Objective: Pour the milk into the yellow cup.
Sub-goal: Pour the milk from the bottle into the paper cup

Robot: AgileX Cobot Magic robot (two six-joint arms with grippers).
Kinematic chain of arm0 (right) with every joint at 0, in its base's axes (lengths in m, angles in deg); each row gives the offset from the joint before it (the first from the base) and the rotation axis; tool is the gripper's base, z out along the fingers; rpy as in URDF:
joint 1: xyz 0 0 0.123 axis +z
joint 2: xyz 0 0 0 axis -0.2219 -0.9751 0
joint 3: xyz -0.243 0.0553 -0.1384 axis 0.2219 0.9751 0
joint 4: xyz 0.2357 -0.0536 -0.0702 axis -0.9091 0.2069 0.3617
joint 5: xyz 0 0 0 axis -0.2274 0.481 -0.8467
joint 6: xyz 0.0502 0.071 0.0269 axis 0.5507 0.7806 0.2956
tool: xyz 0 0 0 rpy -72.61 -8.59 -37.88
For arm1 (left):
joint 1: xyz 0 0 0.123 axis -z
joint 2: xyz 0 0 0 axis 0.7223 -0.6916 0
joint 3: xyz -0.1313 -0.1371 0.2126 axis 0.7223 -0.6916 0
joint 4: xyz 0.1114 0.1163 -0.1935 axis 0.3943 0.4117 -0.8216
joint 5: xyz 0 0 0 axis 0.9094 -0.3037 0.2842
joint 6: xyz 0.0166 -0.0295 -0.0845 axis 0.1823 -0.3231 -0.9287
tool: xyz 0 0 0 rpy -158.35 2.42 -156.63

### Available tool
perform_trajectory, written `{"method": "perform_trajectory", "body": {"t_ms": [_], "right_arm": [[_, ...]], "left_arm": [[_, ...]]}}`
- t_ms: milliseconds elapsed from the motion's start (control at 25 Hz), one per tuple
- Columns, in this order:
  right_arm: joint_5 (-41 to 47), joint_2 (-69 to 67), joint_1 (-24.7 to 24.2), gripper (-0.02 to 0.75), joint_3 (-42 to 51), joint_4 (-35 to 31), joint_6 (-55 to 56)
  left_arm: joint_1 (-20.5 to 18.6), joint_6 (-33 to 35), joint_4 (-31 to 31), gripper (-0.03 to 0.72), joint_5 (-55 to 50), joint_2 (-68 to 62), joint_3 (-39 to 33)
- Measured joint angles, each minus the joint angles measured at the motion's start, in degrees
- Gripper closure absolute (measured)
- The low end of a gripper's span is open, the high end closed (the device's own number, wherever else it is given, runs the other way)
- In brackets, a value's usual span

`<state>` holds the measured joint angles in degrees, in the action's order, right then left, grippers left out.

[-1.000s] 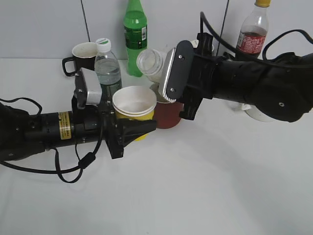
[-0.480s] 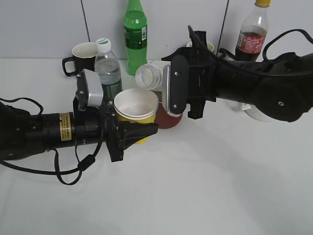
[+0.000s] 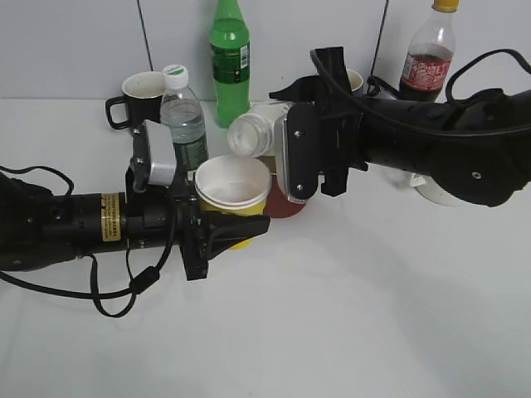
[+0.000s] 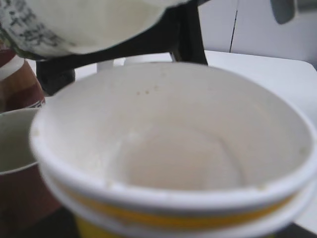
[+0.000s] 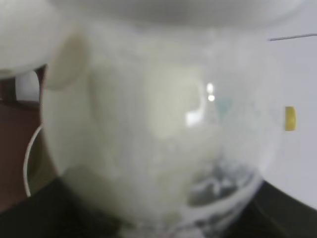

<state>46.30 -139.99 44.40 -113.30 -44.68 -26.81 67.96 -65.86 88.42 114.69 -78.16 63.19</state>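
My left gripper (image 3: 241, 225) is shut on the yellow cup (image 3: 231, 189), holding it upright above the table. The cup fills the left wrist view (image 4: 173, 163); its white inside looks empty. My right gripper (image 3: 286, 153) is shut on the milk bottle (image 3: 253, 133), which lies tipped on its side with its open neck pointing left, just above the cup's far rim. The bottle's underside shows at the top of the left wrist view (image 4: 84, 25) and its milky body fills the right wrist view (image 5: 158, 134). I see no milk running out.
A dark red mug (image 3: 286, 203) stands right behind the cup. A clear water bottle (image 3: 183, 120), a black mug (image 3: 141, 93) and a green bottle (image 3: 230, 62) stand at the back left. A cola bottle (image 3: 425, 58) stands at the back right by the wall.
My right gripper has rolled the milk bottle further over, bringing its neck closer to the cup's rim. The left arm has kept the cup at about the same height.
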Motion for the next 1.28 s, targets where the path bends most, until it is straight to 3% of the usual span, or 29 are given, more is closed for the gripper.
{"method": "perform_trajectory", "body": {"t_ms": [1280], "right_arm": [[-1.3, 0.0, 0.0, 0.303, 0.0, 0.0, -10.0]], "left_arm": [[1.6, 0.0, 1.0, 0.328, 0.0, 0.0, 0.0]]}}
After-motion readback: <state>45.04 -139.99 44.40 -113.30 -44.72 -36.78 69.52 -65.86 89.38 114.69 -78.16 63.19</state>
